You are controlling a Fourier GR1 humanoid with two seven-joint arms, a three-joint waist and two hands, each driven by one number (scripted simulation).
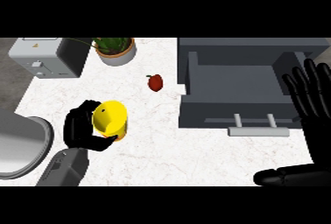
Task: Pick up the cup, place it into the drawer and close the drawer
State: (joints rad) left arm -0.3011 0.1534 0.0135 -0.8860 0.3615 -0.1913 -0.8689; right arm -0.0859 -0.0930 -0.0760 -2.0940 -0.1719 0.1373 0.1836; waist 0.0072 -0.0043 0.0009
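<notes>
The left robot hand (81,129) is curled round the cup (110,116) at the left of the counter (168,144), well apart from the open drawer (236,83). The right robot hand (309,98) rests beside the drawer, fingers straight. Risk: carried low, the cup may strike the apple (156,82) or the drawer's left wall.

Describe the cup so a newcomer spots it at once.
From the grey open drawer at right, look left across the white counter. The cup sits in the curled left hand: the only bright yellow thing, unlike the small red fruit nearby.
</notes>
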